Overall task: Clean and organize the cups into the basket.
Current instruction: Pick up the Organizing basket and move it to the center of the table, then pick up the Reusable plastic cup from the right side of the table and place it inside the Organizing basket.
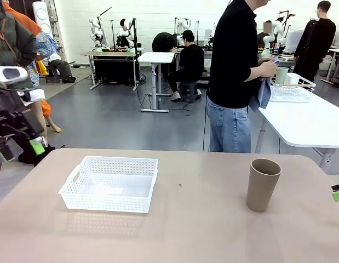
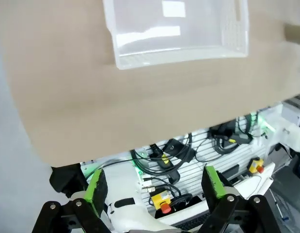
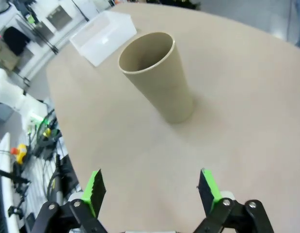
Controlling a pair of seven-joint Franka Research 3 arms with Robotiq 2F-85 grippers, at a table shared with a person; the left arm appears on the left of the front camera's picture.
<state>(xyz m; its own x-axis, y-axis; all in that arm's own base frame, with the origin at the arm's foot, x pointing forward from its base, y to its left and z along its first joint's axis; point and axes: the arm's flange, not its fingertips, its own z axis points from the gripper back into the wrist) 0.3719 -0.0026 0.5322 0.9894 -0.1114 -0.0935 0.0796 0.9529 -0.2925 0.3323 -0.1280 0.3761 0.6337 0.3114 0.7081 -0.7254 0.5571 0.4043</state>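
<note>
A tan cup (image 1: 262, 184) stands upright on the right part of the beige table (image 1: 202, 230). The white lattice basket (image 1: 109, 183) sits left of the middle with no cup in it. My left gripper (image 1: 32, 147) hangs off the table's left edge, open. In the left wrist view its fingers (image 2: 96, 189) hold nothing, and the basket (image 2: 179, 29) lies far ahead. My right gripper (image 1: 338, 192) shows at the right edge. In the right wrist view the right gripper (image 3: 150, 187) is open, a short way from the cup (image 3: 157, 75). A pale green cup (image 1: 281, 75) stands by the wire rack.
A person in a black shirt (image 1: 235, 66) stands at the far side, holding a blue cloth (image 1: 263, 93). A white table (image 1: 306, 123) behind carries a white wire rack (image 1: 292, 90). Below the table's near edge, the robot base and cables (image 2: 179, 160) are in sight.
</note>
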